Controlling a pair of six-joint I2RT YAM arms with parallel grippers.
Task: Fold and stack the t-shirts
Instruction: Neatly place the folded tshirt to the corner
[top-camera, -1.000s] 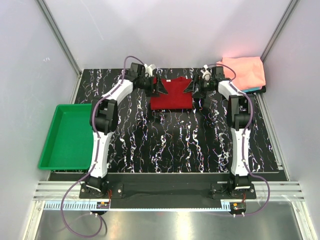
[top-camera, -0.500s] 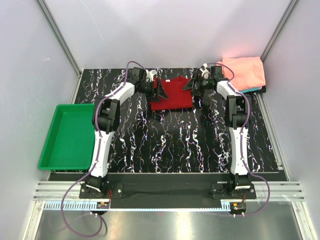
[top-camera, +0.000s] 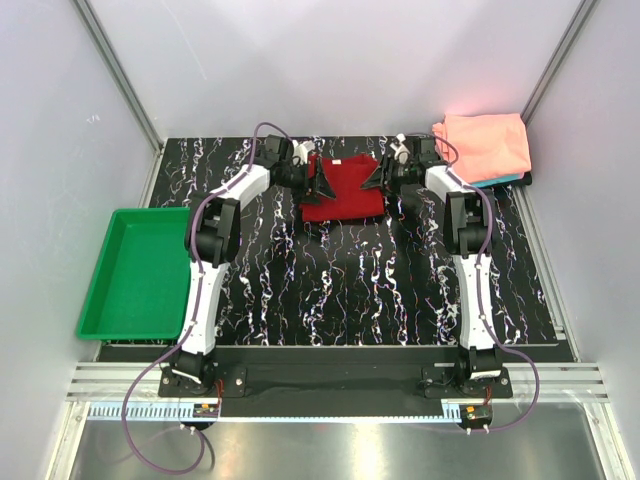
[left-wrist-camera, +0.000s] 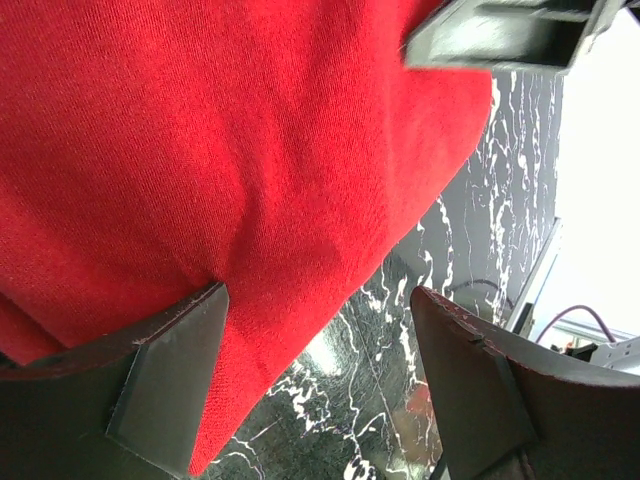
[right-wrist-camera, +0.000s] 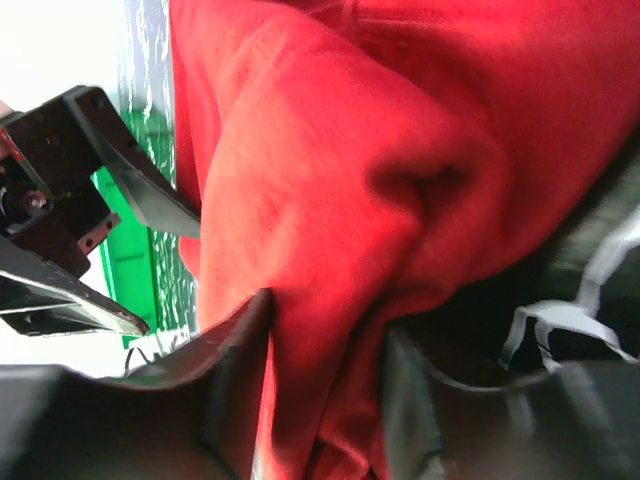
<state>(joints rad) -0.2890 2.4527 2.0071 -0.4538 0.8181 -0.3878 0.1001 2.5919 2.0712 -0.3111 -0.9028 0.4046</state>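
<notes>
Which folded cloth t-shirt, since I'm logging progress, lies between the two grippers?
The dark red t-shirt, flanked by left gripper and right gripper; the salmon-pink t-shirt lies apart, far right.

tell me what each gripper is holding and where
Right gripper pinches the dark red t-shirt at its right edge; left gripper is open, holding nothing.

Far centre of table (top-camera: 340, 290): a shirt (top-camera: 343, 190) lies flat, L gripper (top-camera: 323, 183) at its left edge, R gripper (top-camera: 376, 180) at its right edge. R wrist view: a fold of the shirt sits betw. that gripper's fingers. L wrist view: cloth lies against one finger, the other well apart. Far-right corner: shirt pile (top-camera: 485, 145), just behind R arm. Tray (top-camera: 100, 275) at table's left edge, nr the front.
</notes>
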